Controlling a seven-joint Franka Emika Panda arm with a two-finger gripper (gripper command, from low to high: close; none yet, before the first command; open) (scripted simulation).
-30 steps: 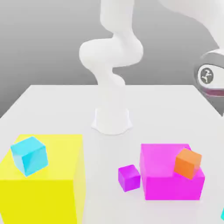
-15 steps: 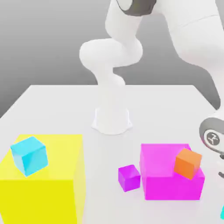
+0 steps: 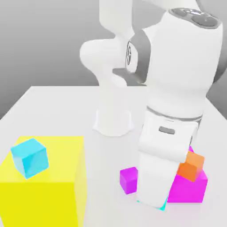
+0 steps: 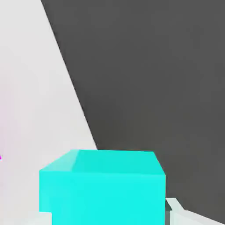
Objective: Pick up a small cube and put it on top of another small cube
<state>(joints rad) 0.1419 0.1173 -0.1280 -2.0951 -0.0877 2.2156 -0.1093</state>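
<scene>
Exterior view. The white arm [image 3: 177,88] leans forward from its base [image 3: 113,122] on the white table [image 3: 53,111] and fills the middle and the exterior view's right. Its hand reaches down near the table's near edge, and a sliver of a turquoise cube [image 3: 163,205] shows at its lower end. The fingers themselves are hidden behind the hand here. A large magenta block [image 3: 190,188] stands just behind the hand, partly covered by it; a small orange cube [image 3: 191,165] sits tilted on its top. A small purple cube [image 3: 129,180] rests on the table just beside the hand, toward the exterior view's left. On that far left stands a large yellow block [image 3: 53,181], with a small light-blue cube [image 3: 29,157] on its top near the left edge. Open table lies between the yellow block and the purple cube, and around the base.

Hand view. The turquoise cube [image 4: 103,186] sits close under the camera, between the fingers [image 4: 176,210], one of which shows as a pale tip beside the cube's flank. The gripper [image 4: 105,215] is clenched on this cube. Beyond it the table edge [image 4: 70,88] runs diagonally against dark ground.
</scene>
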